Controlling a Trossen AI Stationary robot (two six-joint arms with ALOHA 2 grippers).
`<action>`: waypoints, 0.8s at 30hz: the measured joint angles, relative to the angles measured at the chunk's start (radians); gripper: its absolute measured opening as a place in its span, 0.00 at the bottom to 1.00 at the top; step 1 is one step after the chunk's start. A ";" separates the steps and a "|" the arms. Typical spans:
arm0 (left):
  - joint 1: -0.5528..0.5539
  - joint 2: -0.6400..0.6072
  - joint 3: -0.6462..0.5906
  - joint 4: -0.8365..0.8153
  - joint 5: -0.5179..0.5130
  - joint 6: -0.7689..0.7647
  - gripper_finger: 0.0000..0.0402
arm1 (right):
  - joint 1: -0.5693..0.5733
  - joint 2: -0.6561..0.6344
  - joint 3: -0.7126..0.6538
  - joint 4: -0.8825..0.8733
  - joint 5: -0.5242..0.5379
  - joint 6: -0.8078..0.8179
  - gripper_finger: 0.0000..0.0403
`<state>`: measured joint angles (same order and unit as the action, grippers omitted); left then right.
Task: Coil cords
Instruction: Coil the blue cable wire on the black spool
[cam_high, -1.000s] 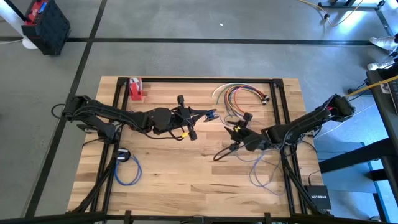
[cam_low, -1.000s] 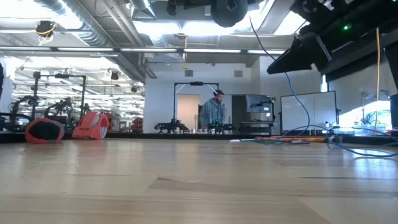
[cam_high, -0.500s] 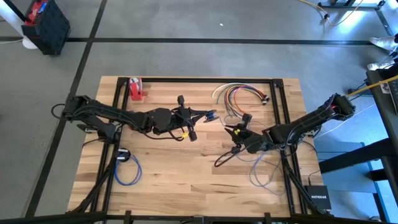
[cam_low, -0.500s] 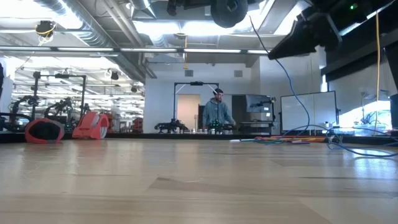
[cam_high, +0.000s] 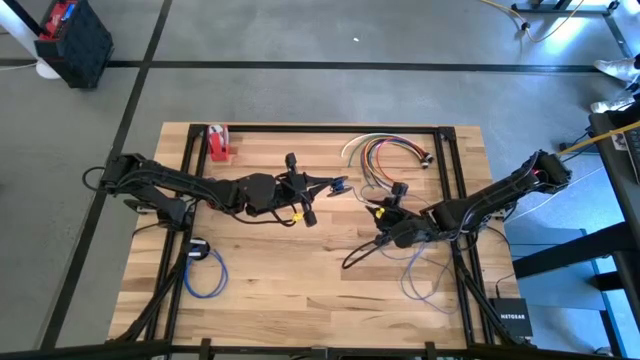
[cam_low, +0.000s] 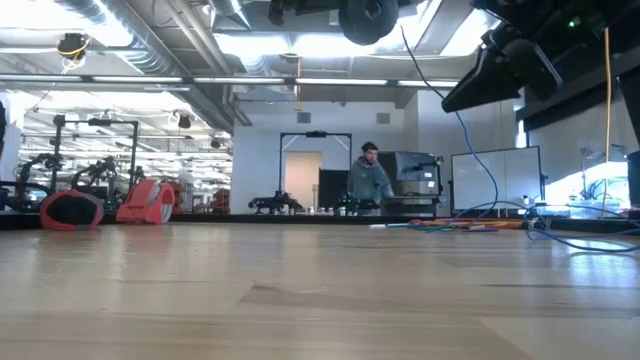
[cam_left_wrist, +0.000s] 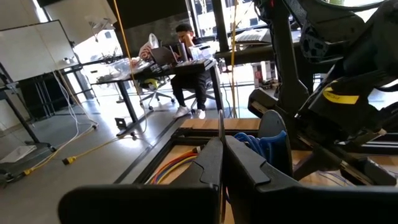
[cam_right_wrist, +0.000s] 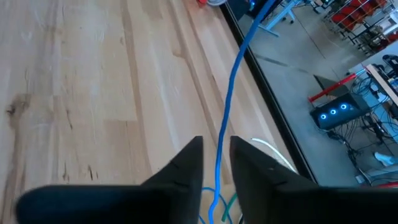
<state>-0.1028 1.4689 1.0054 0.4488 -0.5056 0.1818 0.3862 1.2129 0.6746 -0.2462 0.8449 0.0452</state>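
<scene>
Two grippers work over the table (cam_high: 300, 290); right gripper (cam_right_wrist: 216, 163) has its fingers narrow around the blue cord (cam_right_wrist: 239, 62), mid-right of the table; left gripper (cam_left_wrist: 222, 163) is closed, pinching a small spool of blue cord. Risk: cord slips w/ loose fingers; a 2nd blue cord (cam_high: 205, 275) lies front-left; one coloured bundle (cam_high: 385, 150) at the far edge.

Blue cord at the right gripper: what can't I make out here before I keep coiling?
- Right wrist view: whether the right gripper pinches the blue cord; its lower end is cut off by the edge.
- High view: the cord's run under the right arm is too thin to follow.
- Left wrist view: the left gripper's shut fingers hide the table ahead.
</scene>
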 joint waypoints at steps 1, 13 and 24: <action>0.000 0.000 0.000 0.000 0.000 0.000 0.00 | 0.000 0.000 0.000 -0.001 0.000 0.000 0.13; 0.000 0.000 0.000 0.026 0.001 -0.039 0.00 | -0.009 0.108 0.000 0.107 0.078 -0.067 0.01; 0.001 0.000 0.000 0.046 0.001 -0.071 0.00 | -0.043 0.215 0.044 0.404 0.060 -0.396 0.01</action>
<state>-0.1020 1.4689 1.0054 0.4947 -0.5050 0.1110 0.3437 1.4281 0.7186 0.1577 0.9053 -0.3509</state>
